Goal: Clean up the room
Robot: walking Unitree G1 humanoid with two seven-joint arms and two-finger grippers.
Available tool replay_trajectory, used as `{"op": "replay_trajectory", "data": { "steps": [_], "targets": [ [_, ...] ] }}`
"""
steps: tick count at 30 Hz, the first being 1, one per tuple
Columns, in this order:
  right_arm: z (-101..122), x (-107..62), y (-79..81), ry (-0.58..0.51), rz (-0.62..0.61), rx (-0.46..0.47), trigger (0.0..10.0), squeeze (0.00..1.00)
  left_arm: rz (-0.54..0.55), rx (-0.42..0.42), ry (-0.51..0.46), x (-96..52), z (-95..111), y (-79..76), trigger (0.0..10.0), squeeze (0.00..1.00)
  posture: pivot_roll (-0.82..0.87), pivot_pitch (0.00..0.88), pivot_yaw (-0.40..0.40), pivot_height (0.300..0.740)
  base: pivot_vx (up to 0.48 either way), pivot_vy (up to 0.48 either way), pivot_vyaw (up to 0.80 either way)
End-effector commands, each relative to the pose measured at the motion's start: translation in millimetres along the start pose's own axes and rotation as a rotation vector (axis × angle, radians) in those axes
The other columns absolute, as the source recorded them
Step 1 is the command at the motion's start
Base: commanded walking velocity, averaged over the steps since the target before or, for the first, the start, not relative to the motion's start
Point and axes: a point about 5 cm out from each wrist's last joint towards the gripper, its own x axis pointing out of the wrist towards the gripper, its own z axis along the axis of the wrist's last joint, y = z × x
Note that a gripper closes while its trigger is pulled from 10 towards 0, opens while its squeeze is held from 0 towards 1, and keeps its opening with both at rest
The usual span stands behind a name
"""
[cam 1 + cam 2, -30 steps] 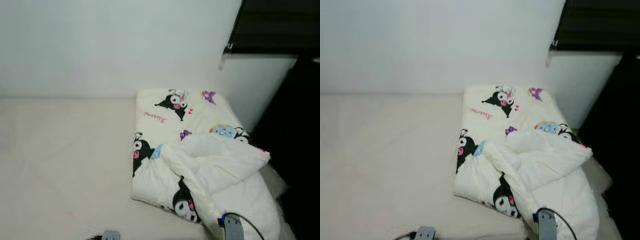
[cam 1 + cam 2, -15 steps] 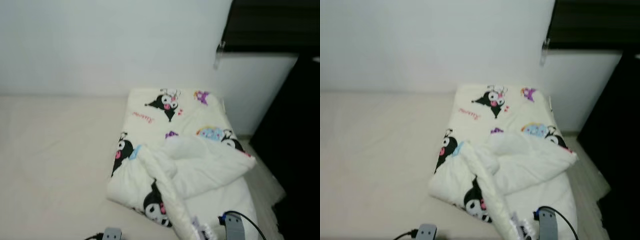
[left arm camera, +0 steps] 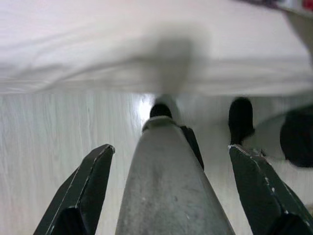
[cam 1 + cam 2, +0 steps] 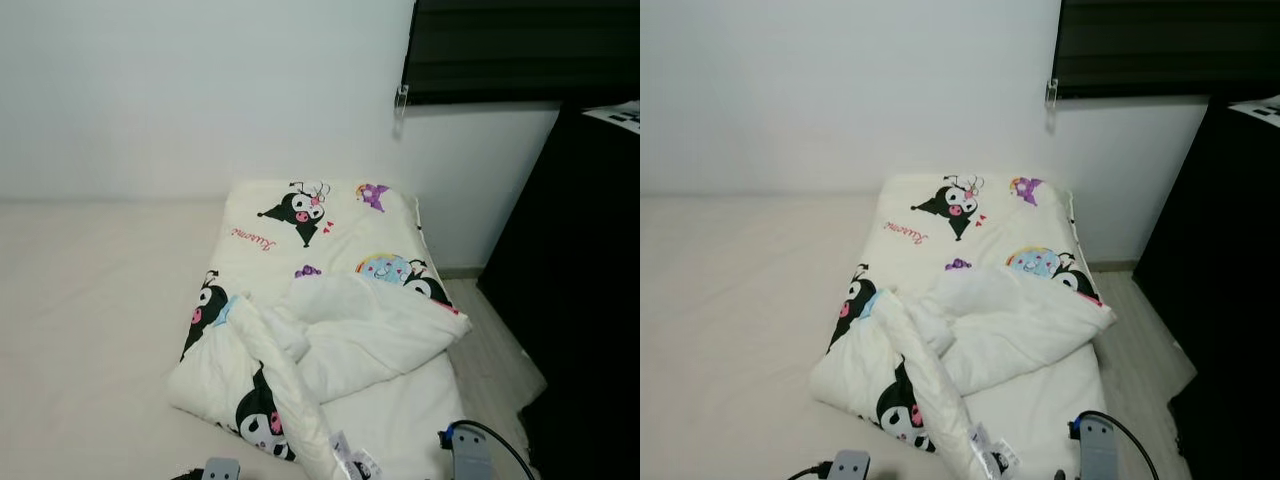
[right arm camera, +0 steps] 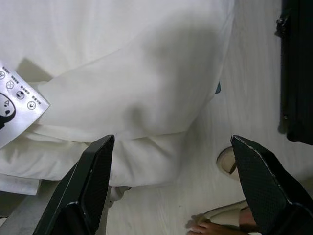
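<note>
Rumpled cartoon-print quilt (image 4: 320, 320) heaped on pale bed (image 4: 90, 300).

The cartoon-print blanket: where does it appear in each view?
Left eye view: blanket, centre-right on the bed.
Right eye view: centre, same bed.
Right wrist view: white folds beyond the right end effector.
Left wrist view: white cloth ahead; cannot tell whether it is the blanket.
Shared landmark: its care label.

My head cameras are looking down at the quilt (image 4: 320, 310) on the bed (image 4: 90, 300); wrist cameras are facing the floor (image 5: 254, 112) closely.
</note>
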Motion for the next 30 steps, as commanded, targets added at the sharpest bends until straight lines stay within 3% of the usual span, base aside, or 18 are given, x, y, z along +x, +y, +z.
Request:
{"op": "replay_trajectory", "data": {
  "steps": [1,2,3,4,5,7,8,9,15,19,26,30],
  "targets": [
    [-3,-0.3,1.2,0.007,0.001,-0.003,10.0,0.0,-0.003,-0.032,0.041,-4.5,-16,-9.2,10.0,0.0,-0.13,0.063,-0.023,0.74,0.0,0.0,0.0],
    [-3,-0.3,1.1,0.007,0.001,-0.004,10.0,0.0,0.031,-0.045,-0.026,1.9,8,14.1,10.0,0.0,-0.13,0.062,-0.025,0.74,0.0,0.0,0.0],
    [-3,-0.3,1.1,0.007,0.001,-0.004,10.0,0.0,0.031,-0.045,-0.026,1.9,8,14.1,10.0,0.0,-0.13,0.062,-0.025,0.74,0.0,0.0,0.0],
    [-3,-0.3,0.9,0.01,-0.001,-0.01,10.0,0.0,0.073,-0.056,-0.13,7.0,49,46.4,10.0,0.0,-0.13,0.061,-0.024,0.74,0.0,0.0,0.0],
    [-3,-0.3,0.9,0.01,-0.001,-0.01,10.0,0.0,0.073,-0.056,-0.13,7.0,49,46.4,10.0,0.0,-0.13,0.061,-0.024,0.74,0.0,0.0,0.0],
    [-3,-0.3,0.7,0.014,-0.004,-0.018,10.0,0.0,0.114,-0.081,-0.285,4.4,107,83.0,10.0,0.0,-0.13,0.059,-0.023,0.74,0.0,0.0,0.0],
    [-3,-0.3,0.7,0.014,-0.004,-0.018,10.0,0.0,0.114,-0.081,-0.285,4.4,107,83.0,10.0,0.0,-0.13,0.059,-0.023,0.74,0.0,0.0,0.0],
    [-4,-0.3,0.5,0.016,-0.007,-0.021,10.0,0.0,0.118,-0.09,-0.335,2.2,121,89.1,10.0,0.0,-0.13,0.059,-0.022,0.74,0.0,0.0,0.0],
    [-5,-0.4,-1.1,0.024,-0.025,-0.03,10.0,0.0,0.012,-0.187,-0.5,-4.3,156,89.8,10.0,0.0,-0.12,0.059,-0.023,0.74,0.0,0.0,0.0],
    [-5,-0.4,-1.8,0.029,-0.03,-0.041,10.0,0.0,-0.154,-0.205,-0.597,-8.0,178,73.2,10.0,0.0,-0.12,0.059,-0.027,0.74,0.0,0.0,0.0],
    [-5,-0.4,-1.7,0.032,-0.038,-0.039,10.0,0.0,-0.225,-0.188,-0.621,-8.7,190,58.5,10.0,0.0,-0.12,0.062,-0.023,0.74,0.0,0.0,0.0],
    [-5,-0.4,-1.1,0.03,-0.037,-0.038,10.0,0.0,-0.216,-0.182,-0.567,-4.5,184,50.3,10.0,0.0,-0.11,0.063,-0.022,0.74,0.0,0.0,0.0]
  ]
}}
